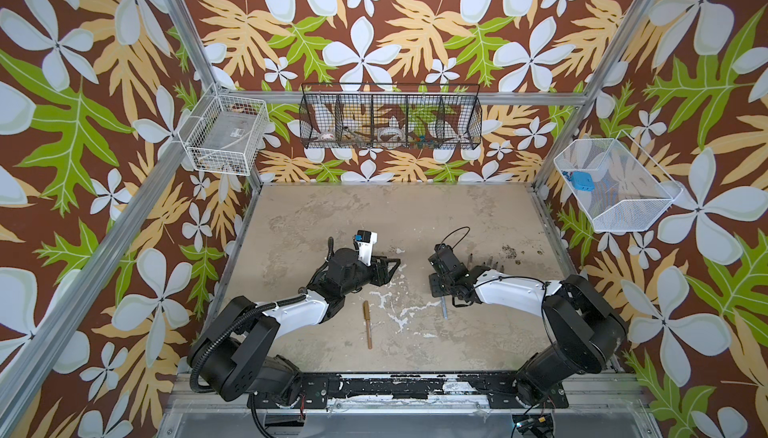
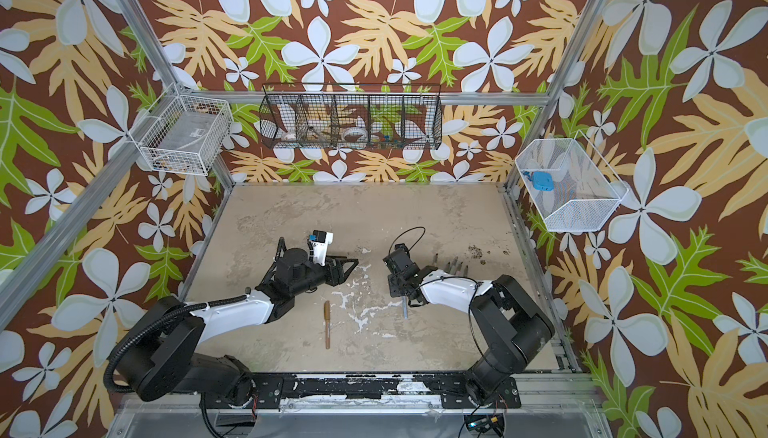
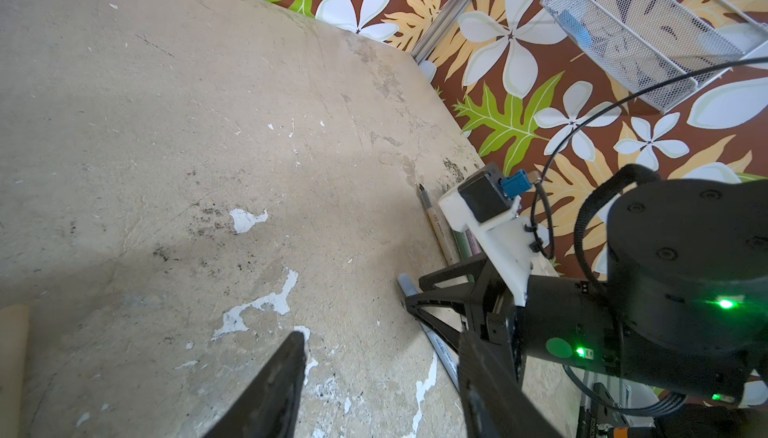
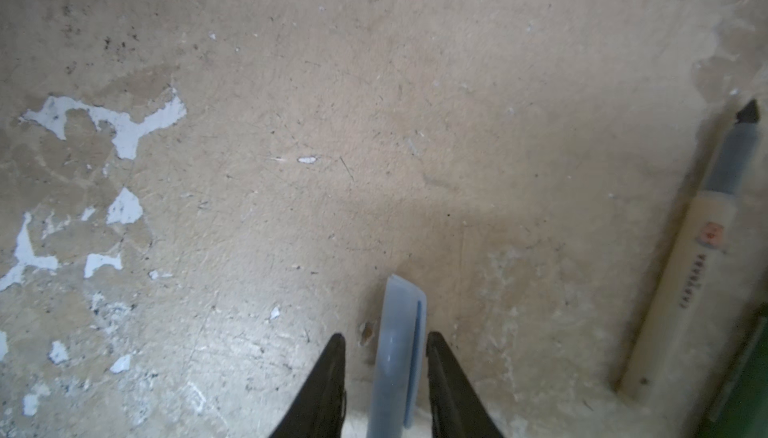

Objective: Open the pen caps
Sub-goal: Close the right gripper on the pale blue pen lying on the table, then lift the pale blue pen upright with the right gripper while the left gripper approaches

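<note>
Closest to the lens, the right claw (image 4: pixel 385 335) stands with its jaws apart, one black finger on either side of the light blue pen cap (image 4: pixel 397 365). A sliver of counter (image 4: pixel 374 124) shows between the cap and one finger, so I judge it straddled but not yet pinched. That cap, its clip showing, lies flat on the counter. Straddling the cap end makes sense if this arm is to hold the cap while the body is pulled away.

Just beside it a beige pen body (image 4: pixel 685 290) lies with its dark tip exposed. It belongs to a row of uncapped pens (image 1: pixel 484 264) lying on the far side of the right arm, seemingly put clear of the working space.

Across the middle, the left claw (image 1: pixel 395 266) hovers spread and empty, pointed toward its partner, seemingly placed to take the other end. Nearer the front, a brown pen (image 1: pixel 367 325) lies alone, apparently with its cap on, likely awaiting its turn. I can make out no loose caps.
</note>
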Motion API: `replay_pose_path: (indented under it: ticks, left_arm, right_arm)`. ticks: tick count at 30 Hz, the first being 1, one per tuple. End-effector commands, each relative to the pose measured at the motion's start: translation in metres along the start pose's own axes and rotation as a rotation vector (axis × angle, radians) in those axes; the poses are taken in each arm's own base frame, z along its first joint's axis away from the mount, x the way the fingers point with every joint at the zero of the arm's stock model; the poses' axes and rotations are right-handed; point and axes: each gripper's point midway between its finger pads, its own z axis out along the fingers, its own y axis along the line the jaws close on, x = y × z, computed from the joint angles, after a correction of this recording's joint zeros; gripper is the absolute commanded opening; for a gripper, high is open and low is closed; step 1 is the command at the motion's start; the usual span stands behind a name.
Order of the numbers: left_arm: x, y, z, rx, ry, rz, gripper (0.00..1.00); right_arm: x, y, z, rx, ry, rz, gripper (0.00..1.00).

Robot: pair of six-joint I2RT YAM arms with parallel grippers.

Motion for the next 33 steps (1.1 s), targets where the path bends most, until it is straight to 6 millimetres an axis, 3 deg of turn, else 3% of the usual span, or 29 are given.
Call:
replay_pose_path:
  ticks: [1, 7, 11, 17, 21, 28, 31, 33]
  left_arm:
    - [-0.003, -0.003, -0.001, 0.009, -0.008, 0.017, 0.6]
    - [-0.007, -0.006, -0.004, 0.013, -0.02, 0.021, 0.6]
    - [-0.008, -0.007, -0.005, 0.014, -0.025, 0.022, 0.6]
    - [-0.009, -0.011, -0.007, 0.039, -0.035, 0.028, 0.6]
    - [-0.014, -0.029, -0.016, 0.125, -0.067, 0.055, 0.6]
    - [-0.025, -0.057, -0.042, 0.258, -0.169, 0.11, 0.61]
    - [-0.027, -0.066, -0.05, 0.308, -0.195, 0.133, 0.61]
    - [-0.026, -0.072, -0.053, 0.332, -0.2, 0.146, 0.61]
  right_arm:
    - [0.004, -0.004, 0.003, 0.025, 0.022, -0.014, 0.31]
    - [0.007, -0.004, 0.008, 0.038, 0.038, -0.025, 0.24]
    - [0.006, -0.004, 0.009, 0.042, 0.039, -0.029, 0.14]
    - [-0.017, 0.002, -0.008, 0.0, -0.04, -0.011, 0.07]
    - [-0.052, 0.016, -0.039, -0.087, -0.142, 0.02, 0.09]
    - [-0.119, 0.035, -0.119, -0.479, -0.374, 0.131, 0.12]
    - [-0.132, 0.035, -0.152, -0.614, -0.506, 0.11, 0.11]
    - [-0.13, 0.038, -0.17, -0.673, -0.593, 0.07, 0.11]
